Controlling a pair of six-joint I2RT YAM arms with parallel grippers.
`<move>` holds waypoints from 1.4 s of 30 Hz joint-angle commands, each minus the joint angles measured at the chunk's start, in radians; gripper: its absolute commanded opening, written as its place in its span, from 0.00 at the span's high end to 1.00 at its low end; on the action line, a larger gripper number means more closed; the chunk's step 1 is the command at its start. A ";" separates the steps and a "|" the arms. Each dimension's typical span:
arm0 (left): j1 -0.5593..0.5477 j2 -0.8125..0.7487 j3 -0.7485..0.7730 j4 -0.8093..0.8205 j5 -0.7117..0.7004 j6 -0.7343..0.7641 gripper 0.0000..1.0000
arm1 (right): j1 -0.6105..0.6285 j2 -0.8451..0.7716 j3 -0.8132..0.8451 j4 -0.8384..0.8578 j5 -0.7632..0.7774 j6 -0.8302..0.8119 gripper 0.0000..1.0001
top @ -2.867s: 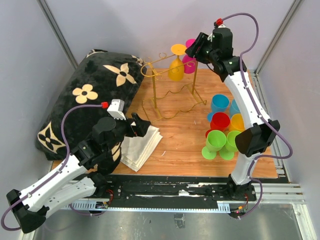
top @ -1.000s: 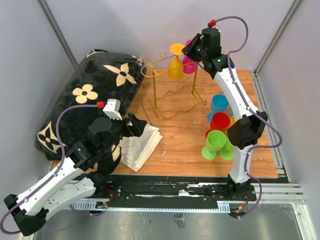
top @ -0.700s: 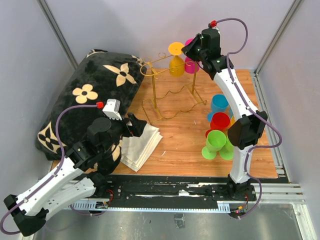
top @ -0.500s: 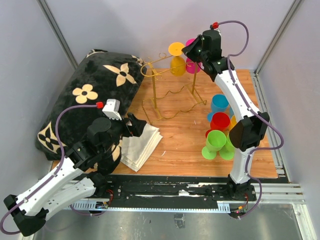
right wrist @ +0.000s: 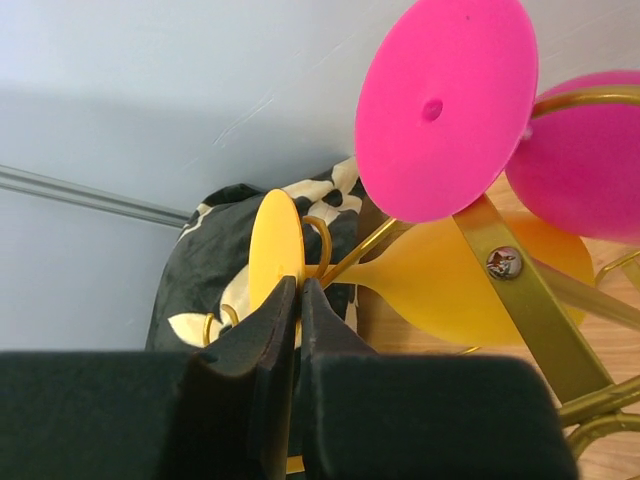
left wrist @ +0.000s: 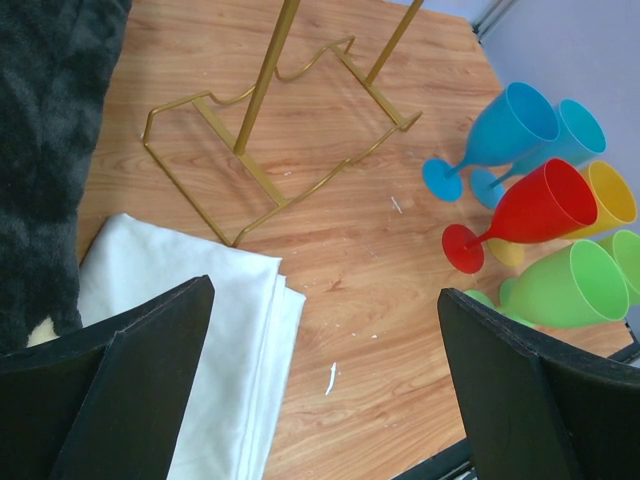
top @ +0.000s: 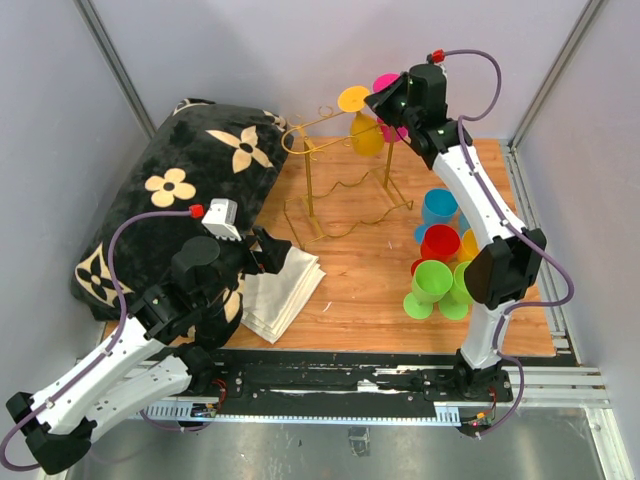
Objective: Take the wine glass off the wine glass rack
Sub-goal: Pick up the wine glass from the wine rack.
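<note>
Pinching: right gripper, fingers pressed onto the foot-disc rim of the yellow wine glass
Glass position: bowl down and tilted at the top rail of the wine glass rack, at the far end of the bench
Neighbour: pink glass on the same rail, just beside the yellow one
Other arm: left gripper, fingers spread wide, holding nothing, above the folded white cloth
Right of bench: blue, red, orange and green goblets clustered together
Left of rack: black flowered pillow
</note>
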 commanded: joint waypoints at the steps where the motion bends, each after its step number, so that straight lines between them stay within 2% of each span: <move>1: 0.012 -0.010 0.029 0.004 -0.015 0.002 0.00 | 0.003 -0.052 -0.031 0.049 -0.009 0.049 0.99; 11: 0.011 -0.013 0.031 0.009 -0.024 -0.005 0.00 | -0.006 -0.056 -0.062 0.119 -0.016 0.129 0.99; 21: 0.011 -0.012 0.030 0.010 -0.025 -0.005 0.00 | -0.008 -0.094 -0.182 0.288 0.023 0.257 0.99; 42: 0.012 0.002 0.046 0.007 -0.020 -0.003 0.00 | -0.005 -0.028 -0.095 0.281 0.062 0.277 0.99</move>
